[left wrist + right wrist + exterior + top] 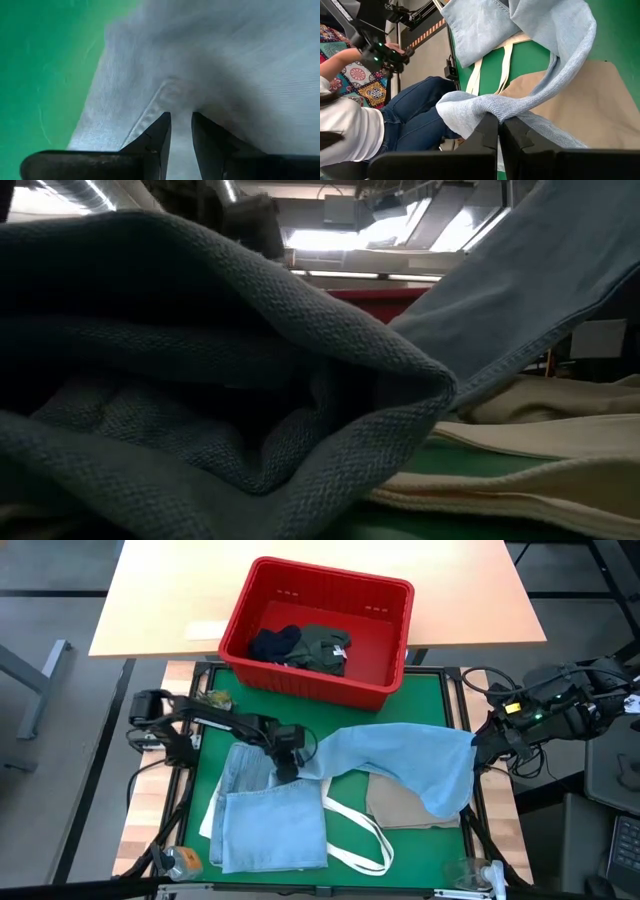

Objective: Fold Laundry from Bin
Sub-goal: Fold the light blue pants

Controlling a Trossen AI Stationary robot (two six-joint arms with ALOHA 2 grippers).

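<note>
High view, jeans: the light blue denim jeans (300, 805) lie on the green mat (330, 705), one leg stretched to the right edge.
Right gripper (498, 125): fingers pinched shut on the lifted leg end.
Left gripper (181, 125): fingers narrow, pinning denim near the waist.
Bin (385, 635): behind, still holding dark garments.
Risk: more pull could slip the pinned cloth, or drag the white tote bag (360, 840) and beige cloth (400, 802) underneath.
</note>
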